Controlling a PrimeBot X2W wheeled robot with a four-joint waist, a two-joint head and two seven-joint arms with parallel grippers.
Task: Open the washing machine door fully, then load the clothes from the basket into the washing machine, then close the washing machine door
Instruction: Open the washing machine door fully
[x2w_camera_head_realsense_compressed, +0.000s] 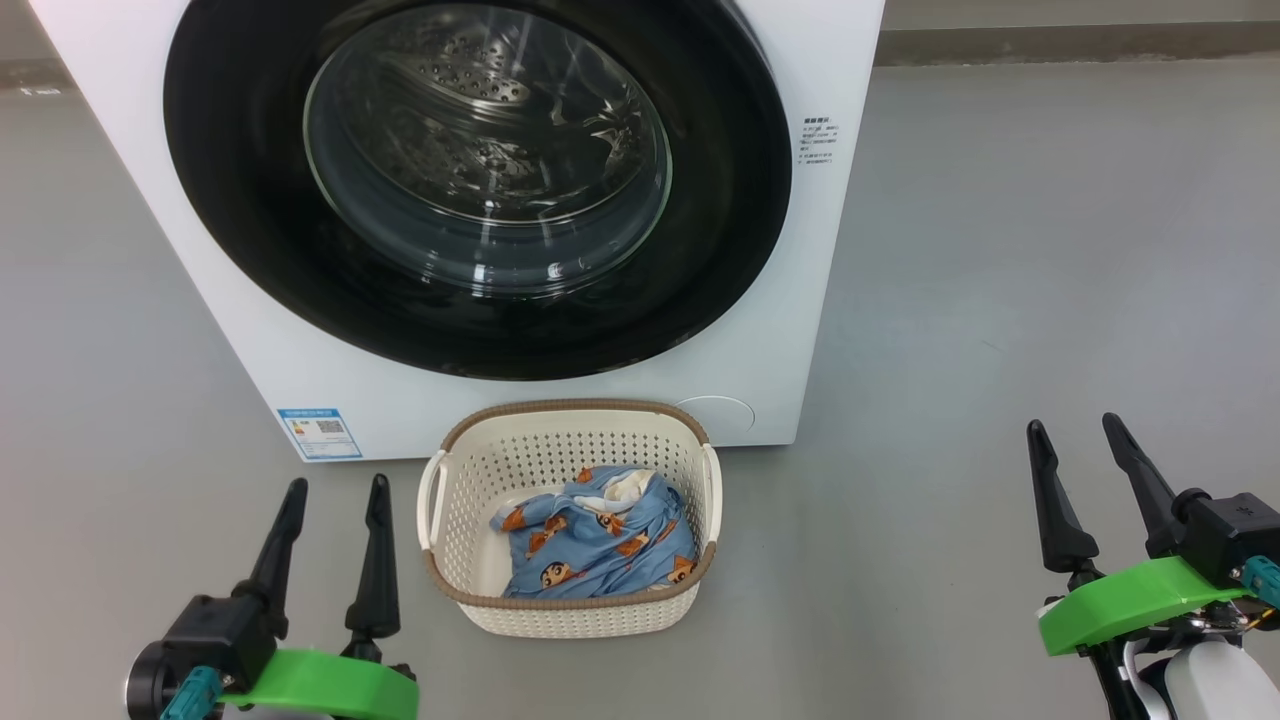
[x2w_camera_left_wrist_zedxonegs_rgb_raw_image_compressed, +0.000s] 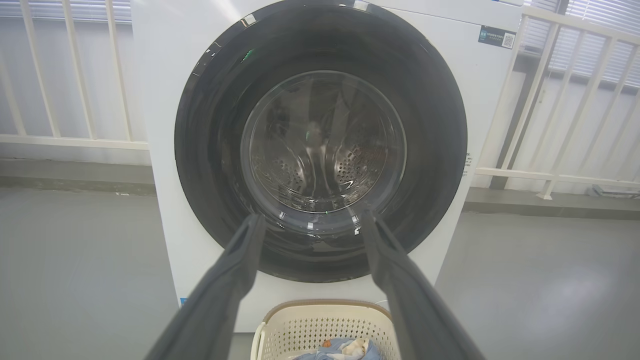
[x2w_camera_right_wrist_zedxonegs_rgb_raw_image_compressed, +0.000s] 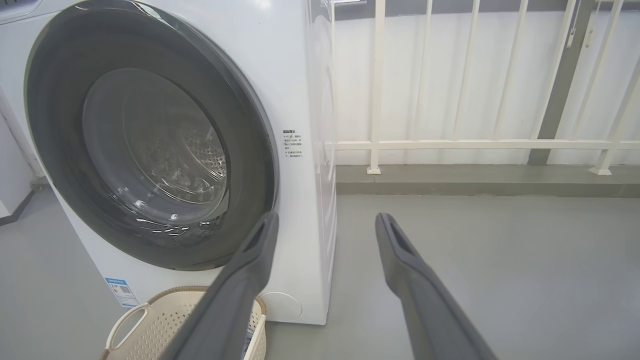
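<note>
The washing machine (x2w_camera_head_realsense_compressed: 835, 260) stands on the far side of the grey floor (x2w_camera_head_realsense_compressed: 1010, 300), its front facing me. The washing machine door (x2w_camera_head_realsense_compressed: 250, 210) is shut flat against that front, and its glass bowl shows the perforated steel drum behind it. The basket (x2w_camera_head_realsense_compressed: 560, 612) sits on the floor just in front of the machine, below the door and between my 2 arms. It is upright with its mouth facing up, and its long side seems to run left to right, with 1 handle at each end. The clothes (x2w_camera_head_realsense_compressed: 600, 548) lie bunched in its right half, with a bit of cream lining on top.

A blue label (x2w_camera_head_realsense_compressed: 320, 432) with a QR code is stuck low on the left of the front. Small black print (x2w_camera_head_realsense_compressed: 818, 140) runs to the right of the door. A dark tag (x2w_camera_left_wrist_zedxonegs_rgb_raw_image_compressed: 496, 37) with a QR code sits up high. I cannot read any of the 3. A round cover (x2w_camera_head_realsense_compressed: 718, 414) sits low on the right. A white railing (x2w_camera_right_wrist_zedxonegs_rgb_raw_image_compressed: 475, 145) stands behind the machine.

My left gripper (x2w_camera_head_realsense_compressed: 338, 482) hangs near the basket's left side, fingers spread and empty. My right gripper (x2w_camera_head_realsense_compressed: 1072, 422) is well off to the right, also spread and empty. Nothing lies between me and the door except the basket.
</note>
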